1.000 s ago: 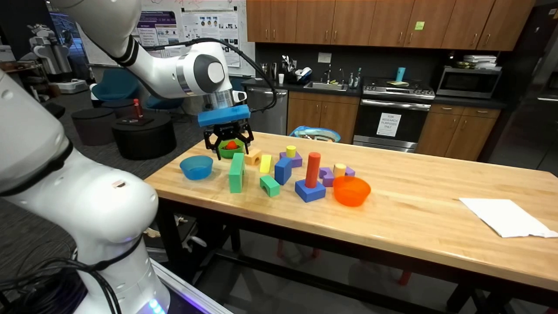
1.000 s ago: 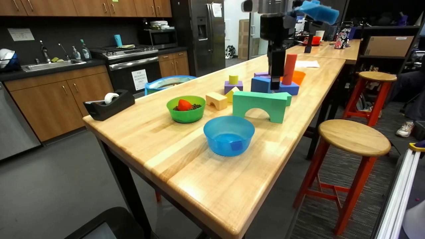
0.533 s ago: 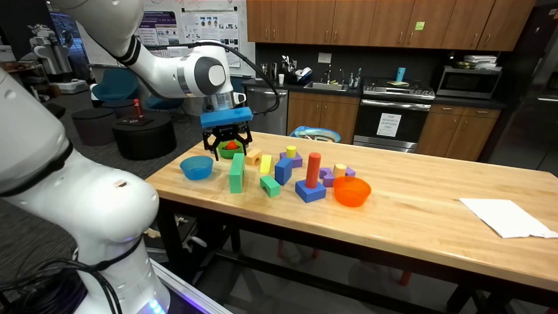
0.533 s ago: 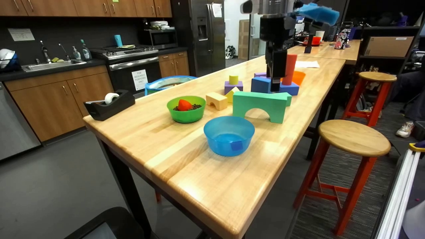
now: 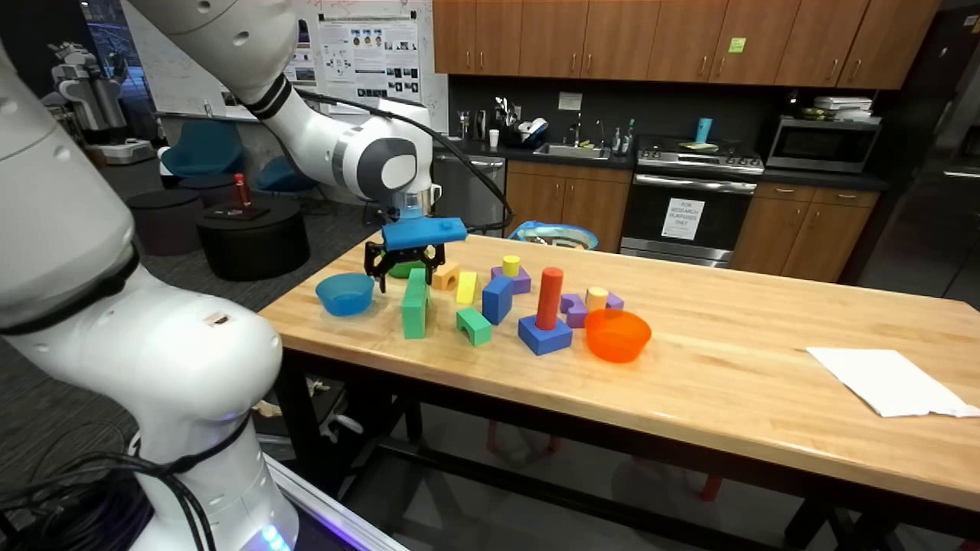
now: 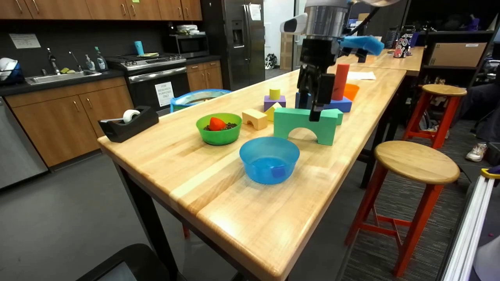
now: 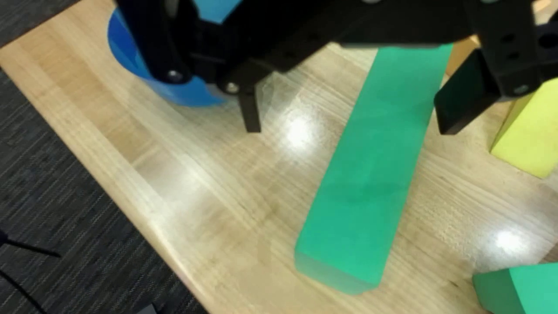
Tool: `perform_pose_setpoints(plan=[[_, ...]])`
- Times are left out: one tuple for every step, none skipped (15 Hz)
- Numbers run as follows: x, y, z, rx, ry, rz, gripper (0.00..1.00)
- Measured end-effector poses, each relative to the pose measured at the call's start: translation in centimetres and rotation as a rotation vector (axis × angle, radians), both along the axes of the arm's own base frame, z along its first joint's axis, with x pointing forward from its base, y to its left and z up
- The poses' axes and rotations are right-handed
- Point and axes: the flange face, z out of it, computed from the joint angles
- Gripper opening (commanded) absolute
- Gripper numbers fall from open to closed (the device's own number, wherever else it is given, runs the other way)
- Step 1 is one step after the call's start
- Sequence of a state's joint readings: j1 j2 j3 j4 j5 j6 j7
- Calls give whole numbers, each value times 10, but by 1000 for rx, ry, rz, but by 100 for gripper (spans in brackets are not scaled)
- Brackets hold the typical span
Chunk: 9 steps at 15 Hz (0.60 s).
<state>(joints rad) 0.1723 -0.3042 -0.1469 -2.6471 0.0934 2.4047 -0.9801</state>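
Observation:
My gripper (image 5: pixel 406 286) stands open over a green arch block (image 5: pixel 414 310), which stands upright on the table. In the wrist view the jaws are wide apart, one finger (image 7: pixel 249 109) left of the block's long top face and the other to its right; neither visibly touches it. Nothing is held. In an exterior view the near finger (image 6: pixel 315 111) overlaps the block's top edge. Beside the block sits a translucent blue bowl (image 6: pixel 269 164). A green bowl (image 6: pixel 218 134) holds a red piece and dark bits. A yellow block (image 7: pixel 532 135) lies right of the gripper.
A small green arch (image 5: pixel 474 327), a blue block (image 5: pixel 498 300), a red cylinder (image 5: pixel 550 298) on a blue base and an orange bowl (image 5: pixel 618 337) stand further along. An orange arch (image 6: pixel 256 118) is near the green bowl. A tape dispenser (image 6: pixel 129 123) sits at the table's edge.
The gripper has come down and shifted over the green arch block, staying open, mostly within the last half second. Bowls and blocks have not moved.

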Motion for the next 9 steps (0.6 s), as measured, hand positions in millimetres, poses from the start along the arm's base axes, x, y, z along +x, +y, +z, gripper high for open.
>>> perform_pose_setpoints(plan=[[1,-2,-3,13,-4,16,100],[2,-2,-4,26,-7,26,100],[2,-3,-6,40,-12,31,100],[3,-3,-8,52,-19,33,75],[4,-3,-11,62,-30,28,74],[5,-4,-13,71,-43,19,68],[7,-5,-16,78,-57,12,61],[8,-6,-18,80,-71,4,54],[9,-7,-20,79,-88,0,45]])
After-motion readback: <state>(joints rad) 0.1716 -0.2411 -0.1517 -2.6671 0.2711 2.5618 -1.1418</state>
